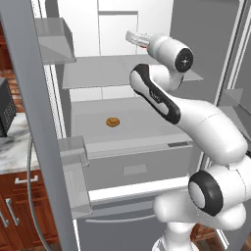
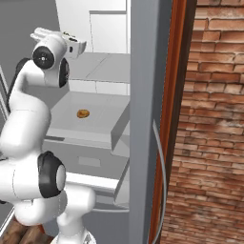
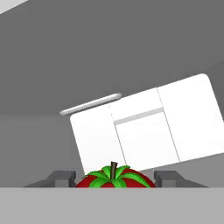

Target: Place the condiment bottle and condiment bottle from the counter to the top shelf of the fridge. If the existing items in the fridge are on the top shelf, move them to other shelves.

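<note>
My gripper (image 3: 114,179) is shut on the red tomato (image 3: 114,177) with the green stem; a dark fingertip (image 3: 61,177) sits on each side of it. In the left base view the gripper (image 1: 131,37) is held up inside the fridge (image 1: 117,19), above the top shelf (image 1: 98,73), with a red sliver of the tomato (image 1: 142,44) showing by the hand. The tan bun (image 1: 112,122) lies on the deeper shelf (image 1: 147,115) below, also seen in the right base view as the bun (image 2: 83,113). The condiment bottles are out of view.
Door bins (image 1: 73,152) hang on the open fridge door at the left. The marble counter (image 1: 14,139) with a dark appliance (image 1: 6,105) lies beyond it. A grey drawer front (image 1: 137,164) closes the lower shelf's edge. A brick wall (image 2: 214,119) stands at the right.
</note>
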Motion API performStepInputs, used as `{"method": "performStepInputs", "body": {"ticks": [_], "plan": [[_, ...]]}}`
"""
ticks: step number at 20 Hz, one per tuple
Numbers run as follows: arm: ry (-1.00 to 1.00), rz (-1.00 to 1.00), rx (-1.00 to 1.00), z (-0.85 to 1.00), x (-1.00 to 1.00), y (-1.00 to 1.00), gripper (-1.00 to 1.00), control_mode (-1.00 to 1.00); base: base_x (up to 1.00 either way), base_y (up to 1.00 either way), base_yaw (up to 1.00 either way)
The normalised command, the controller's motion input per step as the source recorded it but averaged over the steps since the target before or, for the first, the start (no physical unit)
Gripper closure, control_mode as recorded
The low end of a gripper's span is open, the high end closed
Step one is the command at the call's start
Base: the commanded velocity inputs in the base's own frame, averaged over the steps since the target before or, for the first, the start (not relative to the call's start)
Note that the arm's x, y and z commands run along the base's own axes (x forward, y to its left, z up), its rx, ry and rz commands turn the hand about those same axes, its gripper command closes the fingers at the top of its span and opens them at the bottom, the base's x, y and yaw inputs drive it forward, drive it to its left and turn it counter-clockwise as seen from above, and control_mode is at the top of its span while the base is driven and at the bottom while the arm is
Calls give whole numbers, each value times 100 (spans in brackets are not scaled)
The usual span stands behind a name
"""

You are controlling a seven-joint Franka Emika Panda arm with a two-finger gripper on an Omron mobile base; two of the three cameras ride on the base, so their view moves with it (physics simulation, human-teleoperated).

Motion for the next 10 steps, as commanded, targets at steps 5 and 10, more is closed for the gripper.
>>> {"method": "performStepInputs", "body": {"ticks": [5, 10], "plan": [[0, 12, -4, 56, -100, -16, 100, -100, 0, 0, 0], [4, 15, -20, -13, -100, -17, 100, -100, 0, 0, 0]]}}
